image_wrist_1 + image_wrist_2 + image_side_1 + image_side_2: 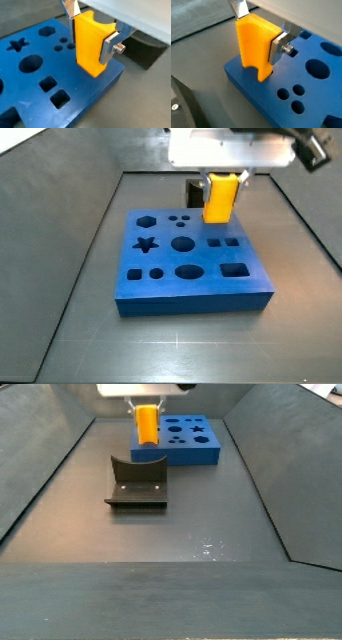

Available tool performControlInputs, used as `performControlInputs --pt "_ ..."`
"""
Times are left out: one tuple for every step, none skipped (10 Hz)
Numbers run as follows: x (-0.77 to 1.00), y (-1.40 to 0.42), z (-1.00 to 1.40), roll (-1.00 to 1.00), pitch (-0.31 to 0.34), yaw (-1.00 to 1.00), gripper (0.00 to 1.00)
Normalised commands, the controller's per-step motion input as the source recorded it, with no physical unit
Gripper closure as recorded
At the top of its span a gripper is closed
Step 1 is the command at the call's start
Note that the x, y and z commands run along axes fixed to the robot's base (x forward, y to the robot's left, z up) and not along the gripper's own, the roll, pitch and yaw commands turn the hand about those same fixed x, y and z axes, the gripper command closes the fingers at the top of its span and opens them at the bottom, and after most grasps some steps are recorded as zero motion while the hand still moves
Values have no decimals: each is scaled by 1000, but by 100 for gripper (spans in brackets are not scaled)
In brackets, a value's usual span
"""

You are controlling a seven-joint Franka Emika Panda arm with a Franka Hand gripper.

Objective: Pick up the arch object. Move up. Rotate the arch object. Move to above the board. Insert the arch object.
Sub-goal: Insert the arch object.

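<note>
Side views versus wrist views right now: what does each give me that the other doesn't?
Only a side view shows the whole fixture on the floor in front of the board, and another shows the board's full hole layout.

Only the wrist views show up close the silver fingers clamping the arch object, its notch, and its lower end over the board's corner.

Both share the claw holding the upright yellow arch object above the blue board.

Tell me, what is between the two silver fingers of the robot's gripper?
The gripper above the blue slab board has the bright yellow arch object between its fingers, clamped on it, in both wrist views.
</note>
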Motion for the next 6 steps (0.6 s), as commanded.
performControlInputs --pt "186 0 -1000 54 0 0 100" --pt "191 0 -960 53 0 0 100" --pt "234 0 -574 6 14 0 100" --pt "23 46 -51 -34 4 -60 100" --pt "0 0 -23 0 0 0 100" --pt "0 0 0 0 0 0 100"
